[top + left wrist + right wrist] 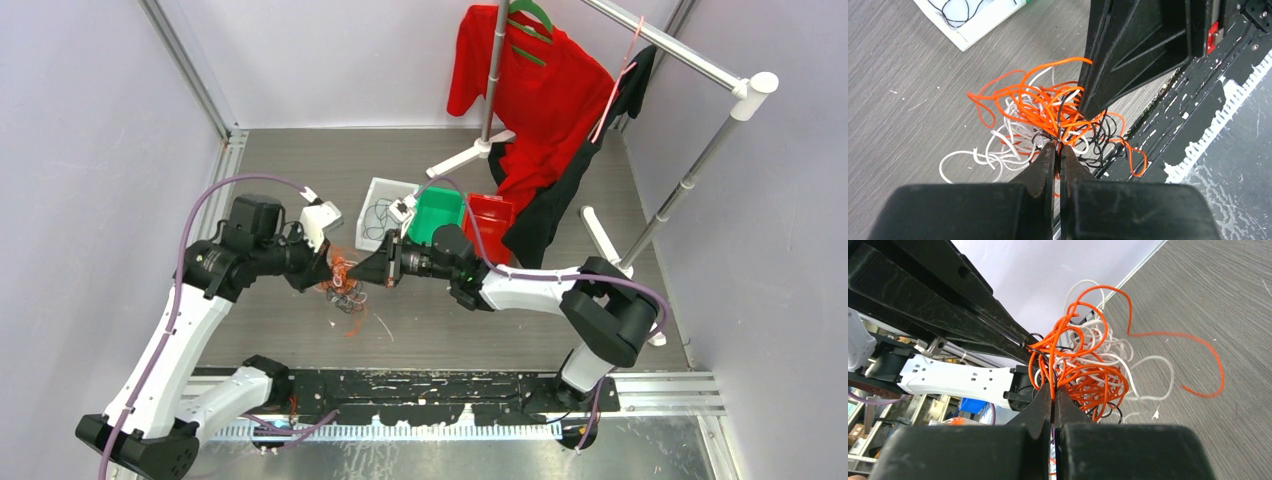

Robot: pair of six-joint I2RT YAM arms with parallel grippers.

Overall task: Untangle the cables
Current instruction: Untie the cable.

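Note:
The cables (pixel 345 283) are a curly bunch of orange, white and black wires hanging well above the floor between both arms. In the left wrist view my left gripper (pixel 1059 146) is shut, with strands of the cables (pixel 1043 112) pinched at its tips. The right gripper (pixel 1053 386) is shut on an orange strand of the cables (pixel 1093 375). The two grippers meet tip to tip at the bunch, left gripper (pixel 333 270) and right gripper (pixel 358 276). One orange loop (pixel 1198 365) and white loops hang from the bunch.
A white bin (pixel 372 228) holding a black wire, a green bin (pixel 440 215) and a red bin (pixel 490 220) stand just behind the grippers. A clothes rack (pixel 690 180) with a red shirt (pixel 530 90) is at the back right. The black base rail (pixel 450 395) runs along the near edge.

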